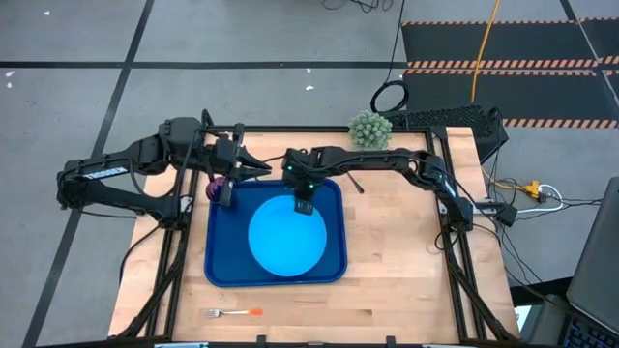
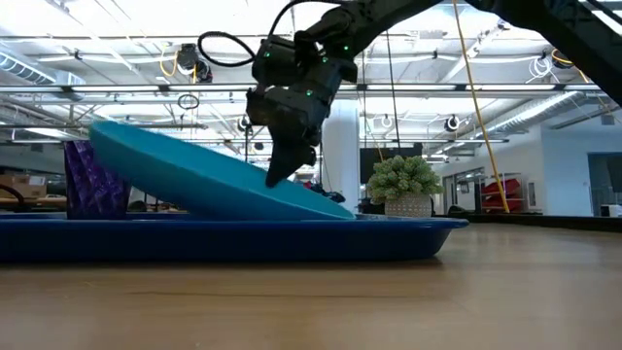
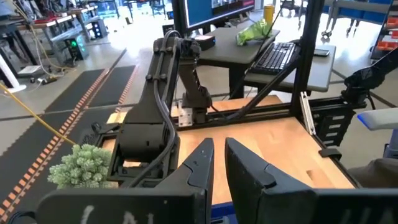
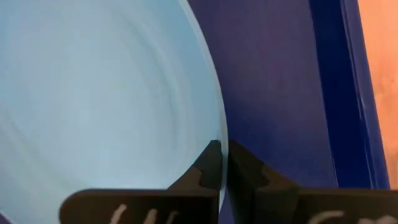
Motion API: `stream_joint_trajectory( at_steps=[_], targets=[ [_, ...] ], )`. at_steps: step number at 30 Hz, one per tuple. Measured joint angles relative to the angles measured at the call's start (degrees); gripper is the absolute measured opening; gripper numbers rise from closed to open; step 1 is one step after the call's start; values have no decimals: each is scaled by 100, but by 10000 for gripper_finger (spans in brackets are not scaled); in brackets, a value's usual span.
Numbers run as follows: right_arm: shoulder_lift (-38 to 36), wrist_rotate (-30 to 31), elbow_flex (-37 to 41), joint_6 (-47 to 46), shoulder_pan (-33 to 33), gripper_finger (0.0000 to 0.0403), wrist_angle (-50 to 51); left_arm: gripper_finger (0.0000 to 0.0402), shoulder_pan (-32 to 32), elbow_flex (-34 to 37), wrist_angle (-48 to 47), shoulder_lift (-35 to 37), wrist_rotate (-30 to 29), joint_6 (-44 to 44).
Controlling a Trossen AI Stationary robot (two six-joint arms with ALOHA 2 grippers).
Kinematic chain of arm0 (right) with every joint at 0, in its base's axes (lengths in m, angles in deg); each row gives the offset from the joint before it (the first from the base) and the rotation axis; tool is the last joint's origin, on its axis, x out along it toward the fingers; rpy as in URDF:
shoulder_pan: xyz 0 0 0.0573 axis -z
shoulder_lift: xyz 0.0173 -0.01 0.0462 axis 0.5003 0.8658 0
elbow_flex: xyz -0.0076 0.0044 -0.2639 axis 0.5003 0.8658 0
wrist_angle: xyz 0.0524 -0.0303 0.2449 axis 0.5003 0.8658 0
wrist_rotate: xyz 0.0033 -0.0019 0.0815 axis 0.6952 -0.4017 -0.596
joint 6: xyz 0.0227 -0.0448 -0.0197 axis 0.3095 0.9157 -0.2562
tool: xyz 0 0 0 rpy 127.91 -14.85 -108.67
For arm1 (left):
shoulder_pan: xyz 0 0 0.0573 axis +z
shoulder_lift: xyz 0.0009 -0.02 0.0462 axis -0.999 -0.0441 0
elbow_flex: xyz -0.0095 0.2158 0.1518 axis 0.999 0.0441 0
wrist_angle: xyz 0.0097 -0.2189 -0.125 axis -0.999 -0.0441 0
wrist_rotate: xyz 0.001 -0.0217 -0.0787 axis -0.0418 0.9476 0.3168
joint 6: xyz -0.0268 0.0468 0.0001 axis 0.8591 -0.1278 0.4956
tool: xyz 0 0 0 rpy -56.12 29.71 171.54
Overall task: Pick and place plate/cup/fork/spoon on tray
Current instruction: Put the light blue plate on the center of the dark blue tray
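Note:
The light-blue plate [image 1: 287, 235] lies tilted in the dark blue tray [image 1: 218, 261]. In the low view its right-hand edge [image 2: 335, 208] rests on the tray floor and its left side is raised. My right gripper [image 1: 303, 205] is shut on the plate's far rim. The purple cup [image 1: 219, 188] stands upright at the tray's far left corner. My left gripper [image 1: 253, 169] hovers just beyond the cup, empty, its fingers a little apart [image 3: 219, 158]. The orange-handled fork [image 1: 235, 312] lies on the table near the front edge. The spoon lies on the table just right of the tray's far right corner, partly under my right arm. My right gripper pinches the plate's rim [image 4: 219, 140] between its two fingers, on the plate's far side. The fingers [image 2: 282, 173] come from above, slanting down. The plate hangs tilted, one edge on the tray floor and the opposite side raised.
A small green plant [image 1: 369, 129] stands at the table's far edge. Bare wood lies to the right of the tray and along the near edge around the fork. A desk with a keyboard stands beyond the table's near right corner.

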State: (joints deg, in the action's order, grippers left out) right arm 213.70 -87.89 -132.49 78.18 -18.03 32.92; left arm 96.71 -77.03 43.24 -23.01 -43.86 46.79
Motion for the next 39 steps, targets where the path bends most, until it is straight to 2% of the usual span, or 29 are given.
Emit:
stream_joint_trajectory(
  at_steps=[6, 9, 18, 24, 27, 34, 39],
  targets=[
    [-2, 14, 68, 9, 0, 1, -547, 44, 0, 0, -54, 0, -2, -16],
    [-4, 34, 70, 39, 0, 14, -596, 44, 0, 0, -186, 0, -4, -12],
    [-9, 306, 74, 173, -9, 115, -721, 44, -41, 0, -302, 0, 74, -145],
    [-9, 291, 74, 174, -12, 160, -693, 44, -125, 0, -302, 0, 76, -139],
    [-121, 328, 81, 315, -11, 173, -158, 44, -170, 43, -231, -20, 70, -136],
    [-590, 945, 125, 585, 52, 180, 1781, 44, -223, 470, -37, -37, 35, -124],
    [-1011, 925, 967, 555, -125, 175, 1916, 44, -225, 830, 416, -42, 28, -75]
  ],
)
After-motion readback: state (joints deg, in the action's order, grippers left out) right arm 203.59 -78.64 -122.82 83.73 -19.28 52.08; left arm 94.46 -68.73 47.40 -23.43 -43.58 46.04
